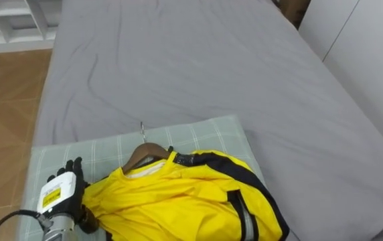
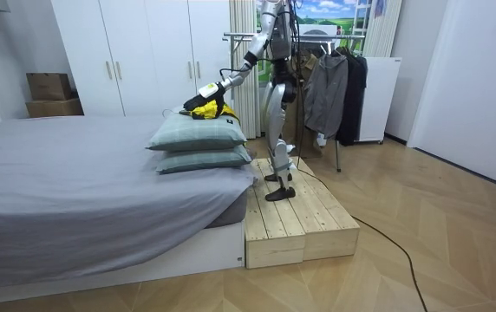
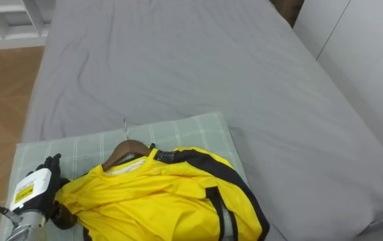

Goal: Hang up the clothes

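- The yellow shirt [image 1: 178,197] lies crumpled on a pale green checked pillow [image 1: 198,134] at the foot of the grey bed [image 1: 211,67]. It is in the lower half of the eye views, around 6 o'clock.
- A wooden hanger [image 1: 143,155] is already inside the shirt's neck. Its shoulder curve shows at the collar, and its thin metal hook [image 1: 142,130] points toward 12 o'clock, flat over the pillow.
- The left hand [image 1: 67,181] comes in from about 8 o'clock and sits against the shirt's edge at its 9 o'clock side, touching the cloth. The dark fingers point up toward 12 o'clock. The fingers are extended and not clamped on the fabric; whether the thumb is clamped on it I cannot tell, because the cloth covers that part.
- In the room view the robot stands on a wooden platform [image 2: 291,217] beside the bed's foot, with one arm stretched over the stacked pillows to the shirt.
- Behind it, at 3 o'clock in the room view, a clothes rack [image 2: 257,36] carries dark garments [image 2: 335,87].
- Judged from this, the threading of the hanger looks done, and the shirt is not yet lifted off the pillow.
- Still to do, as I read it: take firm hold of the hanger, raise the shirt, turn to the rack and set the hook over the rail.
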